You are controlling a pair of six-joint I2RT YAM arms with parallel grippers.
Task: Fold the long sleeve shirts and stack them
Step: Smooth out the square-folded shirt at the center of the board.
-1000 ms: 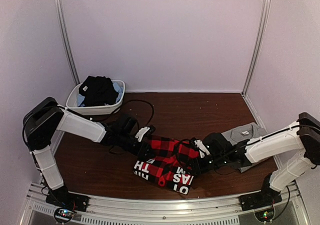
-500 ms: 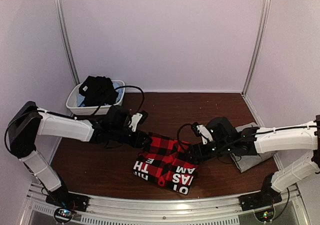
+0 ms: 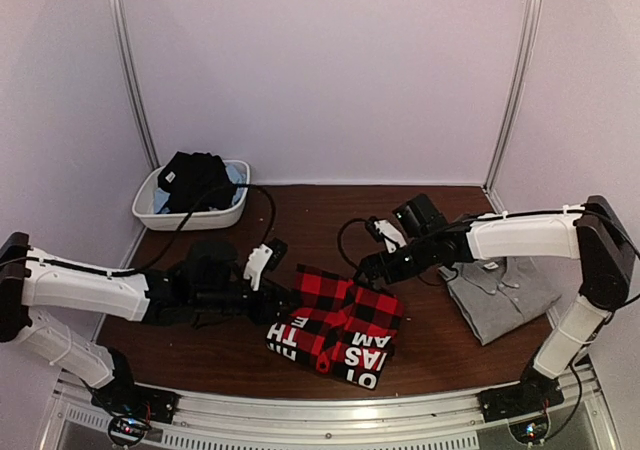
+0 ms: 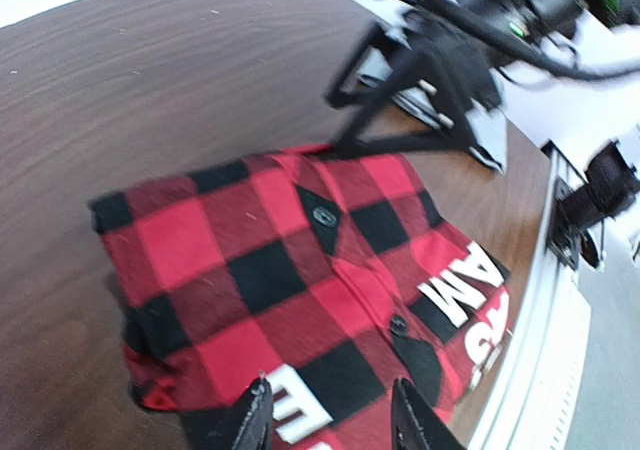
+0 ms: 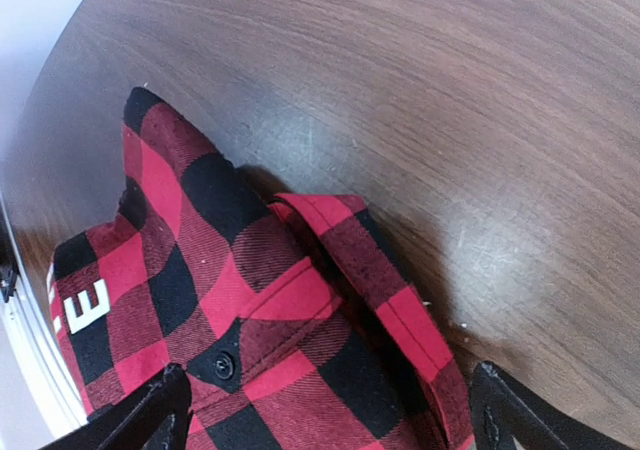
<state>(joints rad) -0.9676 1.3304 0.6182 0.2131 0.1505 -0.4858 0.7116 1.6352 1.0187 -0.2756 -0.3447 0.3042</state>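
Left end effector (image 4: 328, 415) spread over flannel shirt (image 4: 250, 270); right end effector (image 5: 328, 402) likewise (both empty).

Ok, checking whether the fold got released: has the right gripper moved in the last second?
Yes. The right gripper went from over the flannel shirt to its far edge, toward the back wall.
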